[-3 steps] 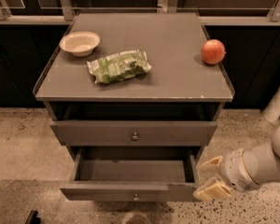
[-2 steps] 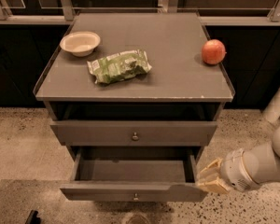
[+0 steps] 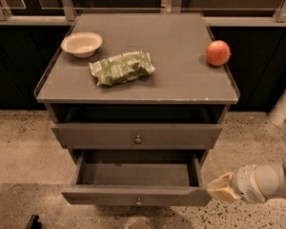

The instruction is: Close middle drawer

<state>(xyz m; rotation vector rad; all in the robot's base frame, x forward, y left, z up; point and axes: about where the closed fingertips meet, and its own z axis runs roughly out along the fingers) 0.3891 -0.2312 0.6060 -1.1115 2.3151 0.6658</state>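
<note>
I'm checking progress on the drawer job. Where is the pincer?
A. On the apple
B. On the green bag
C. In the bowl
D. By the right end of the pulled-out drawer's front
D: the pincer is low on the right, next to the right end of the middle drawer front. That drawer is pulled out, and nothing shows whether the two touch.

One bowl (image 3: 81, 44), one green bag (image 3: 121, 67) and one apple (image 3: 218, 53) on the desk (image 3: 181, 82). Two drawers: upper drawer (image 3: 100, 136), middle drawer (image 3: 105, 195). One pincer (image 3: 217, 188) below the desk's front right corner.
</note>
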